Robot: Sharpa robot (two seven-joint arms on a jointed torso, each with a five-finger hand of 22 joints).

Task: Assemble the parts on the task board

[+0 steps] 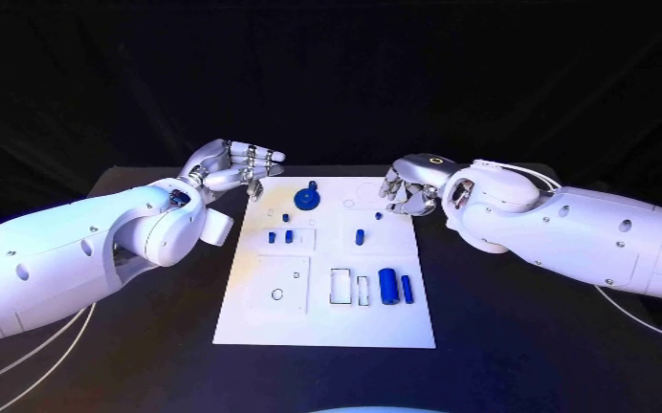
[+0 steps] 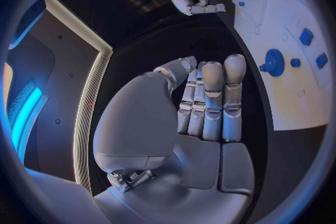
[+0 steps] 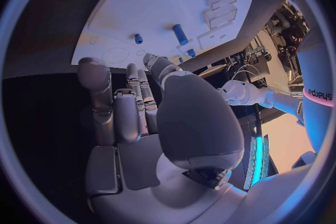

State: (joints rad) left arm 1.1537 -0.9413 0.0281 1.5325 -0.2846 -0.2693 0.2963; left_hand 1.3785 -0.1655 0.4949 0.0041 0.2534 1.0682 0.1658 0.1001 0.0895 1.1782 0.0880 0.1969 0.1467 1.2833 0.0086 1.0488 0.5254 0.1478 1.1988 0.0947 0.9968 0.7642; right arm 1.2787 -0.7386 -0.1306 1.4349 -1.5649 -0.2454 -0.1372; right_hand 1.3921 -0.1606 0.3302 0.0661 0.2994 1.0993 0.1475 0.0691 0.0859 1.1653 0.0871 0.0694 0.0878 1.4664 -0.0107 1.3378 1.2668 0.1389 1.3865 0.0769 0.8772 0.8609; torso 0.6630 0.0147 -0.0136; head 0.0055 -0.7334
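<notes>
The task board [image 1: 262, 322] lies flat in the middle of the black table [image 1: 524, 336], its long sides running near to far. Toward its near end, right of centre, a thick blue cylinder [image 1: 389, 286] lies on its side with a thinner blue rod [image 1: 406, 287] just beside it on the right; both sit just right of two outlined rectangular recesses. Near the left of that end is a small ring outline inside a square panel.

Further along, around the middle of the board, two small blue pegs [image 1: 280, 237] rest side by side on the left, and a short blue pin [image 1: 360, 237] lies right of centre. Beyond those, a small blue stud [image 1: 286, 217] sits on the left and another [image 1: 378, 215] on the right. At the far end, a round blue disc with a knob [image 1: 309, 199] rests on the board.

Both hands hang over the far corners, touching none of the parts. The left hand [image 1: 231, 168] is at the far left corner, fingers straight and held close together, thumb alongside, holding nothing. The right hand [image 1: 411, 186] is at the far right corner, fingers curled downward toward the board's edge, also with nothing in it.
</notes>
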